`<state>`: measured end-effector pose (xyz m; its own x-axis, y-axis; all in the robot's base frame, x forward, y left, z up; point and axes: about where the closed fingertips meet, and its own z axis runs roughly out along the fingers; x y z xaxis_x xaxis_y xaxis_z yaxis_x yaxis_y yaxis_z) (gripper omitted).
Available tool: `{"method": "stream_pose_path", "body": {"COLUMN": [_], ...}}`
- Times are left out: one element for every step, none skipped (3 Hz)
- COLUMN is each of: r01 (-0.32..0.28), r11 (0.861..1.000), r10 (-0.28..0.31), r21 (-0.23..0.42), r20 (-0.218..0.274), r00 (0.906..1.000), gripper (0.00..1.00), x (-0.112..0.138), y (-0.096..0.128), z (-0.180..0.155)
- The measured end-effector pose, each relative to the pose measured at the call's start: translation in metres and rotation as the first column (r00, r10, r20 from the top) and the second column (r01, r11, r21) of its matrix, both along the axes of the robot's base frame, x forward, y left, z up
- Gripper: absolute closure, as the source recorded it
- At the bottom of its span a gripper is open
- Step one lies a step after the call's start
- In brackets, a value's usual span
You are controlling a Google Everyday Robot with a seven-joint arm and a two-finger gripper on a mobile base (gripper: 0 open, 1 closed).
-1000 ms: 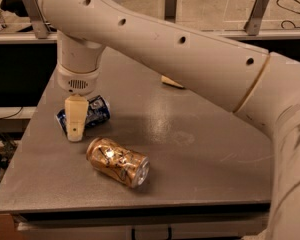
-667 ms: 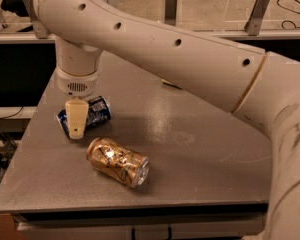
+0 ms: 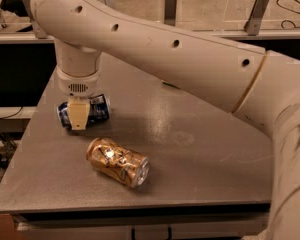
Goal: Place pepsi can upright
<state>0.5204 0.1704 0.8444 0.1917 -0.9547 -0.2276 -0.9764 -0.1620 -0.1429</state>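
Observation:
The pepsi can (image 3: 98, 108), dark blue with white markings, lies on its side near the left edge of the grey table (image 3: 200, 154). My gripper (image 3: 80, 120) hangs from the big white arm (image 3: 155, 49) straight down over the can. Its cream-coloured tip stands in front of the can's middle and hides part of it. The can's silver end points left.
A larger dented gold-brown can (image 3: 118, 161) lies on its side in front of the pepsi can, close to the table's front edge. Dark shelving and metal posts (image 3: 255, 9) stand behind the table. The arm spans the upper right of the view.
My gripper has come down a little over the pepsi can. The pepsi can and the gold-brown can lie where they were.

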Motion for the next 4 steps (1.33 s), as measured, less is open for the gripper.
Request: {"method": "stream_pose_path", "body": {"r01": [0.049, 0.110, 0.182, 0.225], "r11": [0.998, 0.976, 0.906, 0.804], "r10": [-0.050, -0.117, -0.200, -0.255], "r21": [0.049, 0.188, 0.383, 0.550], "r20": [0.019, 0.026, 0.009, -0.023], "r00": [0.9985, 0.9928, 0.9798, 0.9667], "gripper": [0.96, 1.00, 1.00, 1.00], "x": [0.010, 0.022, 0.036, 0.044], "y": [-0.013, -0.034, -0.069, -0.098], "z": [0.016, 0.039, 0.057, 0.065]}}
